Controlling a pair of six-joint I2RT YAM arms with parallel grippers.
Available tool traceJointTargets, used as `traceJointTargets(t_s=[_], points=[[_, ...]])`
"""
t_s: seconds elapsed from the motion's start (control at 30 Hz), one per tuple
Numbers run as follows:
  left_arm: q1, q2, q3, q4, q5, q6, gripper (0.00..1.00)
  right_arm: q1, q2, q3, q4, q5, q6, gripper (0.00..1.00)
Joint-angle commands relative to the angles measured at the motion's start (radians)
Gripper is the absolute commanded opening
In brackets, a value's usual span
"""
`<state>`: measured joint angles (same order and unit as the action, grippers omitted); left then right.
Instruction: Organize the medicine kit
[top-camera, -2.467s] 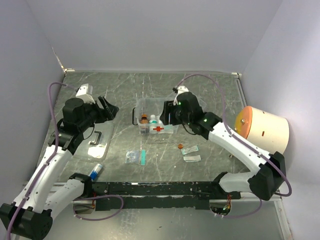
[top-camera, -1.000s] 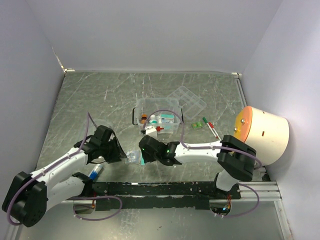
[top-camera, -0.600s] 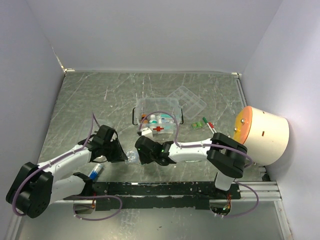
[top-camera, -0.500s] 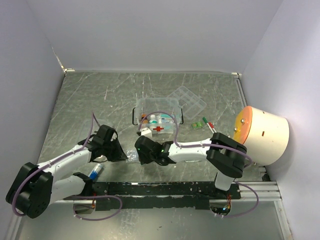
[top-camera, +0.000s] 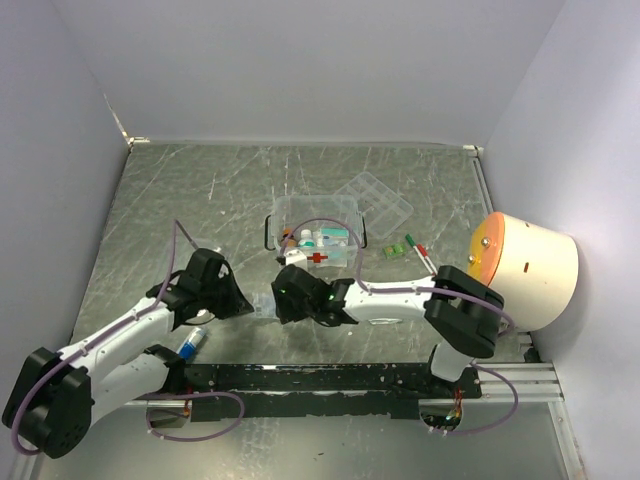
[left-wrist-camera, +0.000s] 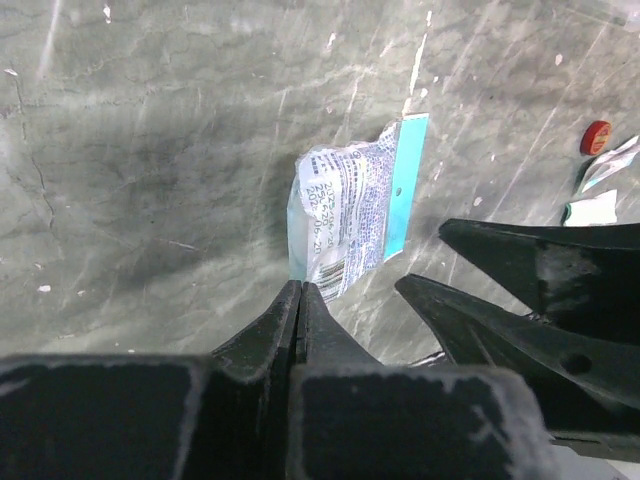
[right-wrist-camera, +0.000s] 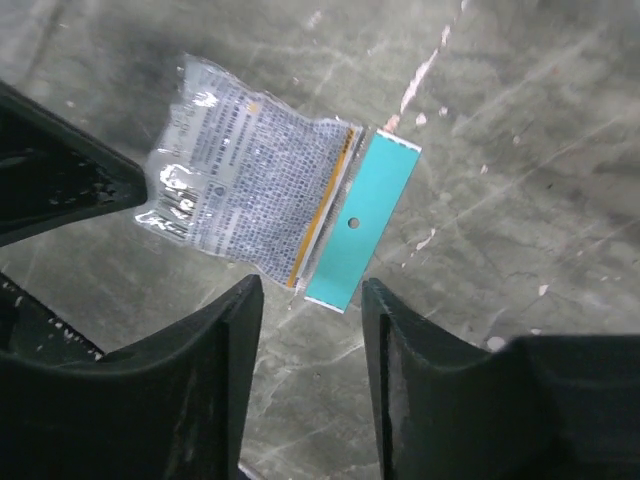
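Observation:
The medicine kit (top-camera: 316, 232), a clear box with a red cross, stands mid-table with small bottles inside. In front of it lies a clear printed packet (top-camera: 262, 309) with a teal header strip (right-wrist-camera: 360, 220). My left gripper (left-wrist-camera: 300, 286) is shut, its tips pinched on the packet's near corner (left-wrist-camera: 345, 215). From the other side my right gripper (right-wrist-camera: 308, 300) stands open, low over the table, its fingertips just short of the teal strip. In the top view both grippers, left (top-camera: 240, 306) and right (top-camera: 283, 302), meet at the packet.
A flat clear compartmented tray (top-camera: 378, 200) lies behind the kit on the right. Green and red items (top-camera: 412, 245) sit beside it. A cream drum (top-camera: 525, 258) stands at the right edge. A blue-capped tube (top-camera: 192, 342) lies near the front rail. A red cap (left-wrist-camera: 596, 137) and white sachets (left-wrist-camera: 598, 200) lie past the right gripper.
My left gripper has closed onto the packet's corner. The right gripper's jaws stand slightly narrower, and it has shifted a little towards the packet.

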<state>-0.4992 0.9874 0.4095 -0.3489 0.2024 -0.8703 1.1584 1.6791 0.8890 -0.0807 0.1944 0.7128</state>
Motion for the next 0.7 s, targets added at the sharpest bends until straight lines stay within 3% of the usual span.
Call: traceJointTargets(t_s=[0.0, 0.17, 0.33, 0.5, 0.67], points=[[-0.005, -0.023, 0.078, -0.071, -0.023, 0.003, 0.07, 0.003, -0.095, -0.024, 0.080, -0.028, -0.198, 0.49], [-0.005, -0.009, 0.131, -0.119, 0.038, -0.040, 0.07, 0.073, -0.154, -0.058, 0.146, 0.068, -0.490, 0.64], [-0.006, 0.023, 0.169, -0.170, 0.071, -0.066, 0.07, 0.106, -0.178, -0.148, 0.324, 0.156, -0.681, 0.62], [-0.006, 0.021, 0.145, -0.116, 0.134, -0.103, 0.07, 0.152, -0.181, -0.287, 0.624, 0.174, -0.878, 0.60], [-0.006, 0.022, 0.126, -0.074, 0.187, -0.149, 0.07, 0.198, -0.158, -0.333, 0.753, 0.182, -1.044, 0.60]])
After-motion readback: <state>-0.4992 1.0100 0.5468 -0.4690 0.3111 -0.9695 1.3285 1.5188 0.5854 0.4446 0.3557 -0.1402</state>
